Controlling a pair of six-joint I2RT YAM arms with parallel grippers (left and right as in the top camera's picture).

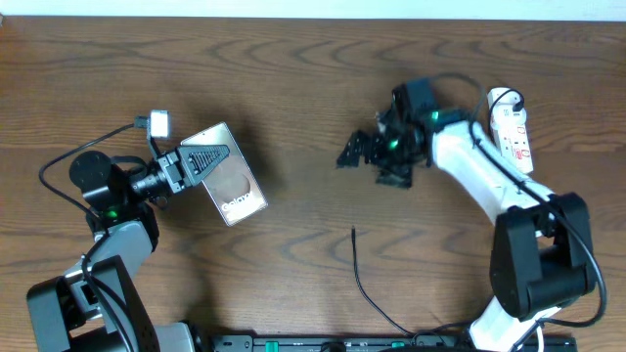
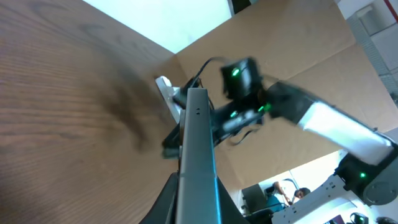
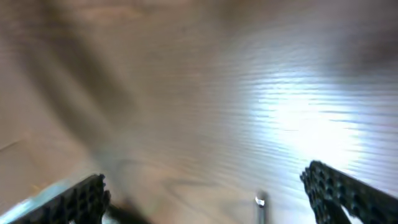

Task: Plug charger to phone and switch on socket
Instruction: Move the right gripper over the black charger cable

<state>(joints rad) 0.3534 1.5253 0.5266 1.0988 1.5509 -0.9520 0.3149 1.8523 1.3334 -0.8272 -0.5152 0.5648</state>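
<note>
The phone [image 1: 236, 190] is a silver-grey slab with white lettering, held off the table at a tilt. My left gripper [image 1: 207, 158] is shut on its upper end. In the left wrist view the phone [image 2: 198, 143] shows edge-on between the left gripper's jaws [image 2: 198, 210]. The charger [image 1: 358, 272] is a thin black cable lying on the table, with its plug tip [image 1: 353, 232] pointing to the far side. My right gripper [image 1: 370, 162] is open and empty, above the table beyond the tip. In the blurred right wrist view the tip [image 3: 260, 201] lies between the right gripper's open jaws [image 3: 211, 193]. The white socket [image 1: 514, 124] lies at the far right.
A small white block [image 1: 157, 124] sits on the left arm's wrist. The right arm [image 2: 323, 121] shows in the left wrist view against a cardboard wall [image 2: 292, 50]. A dark bar [image 1: 391, 342] runs along the table's front edge.
</note>
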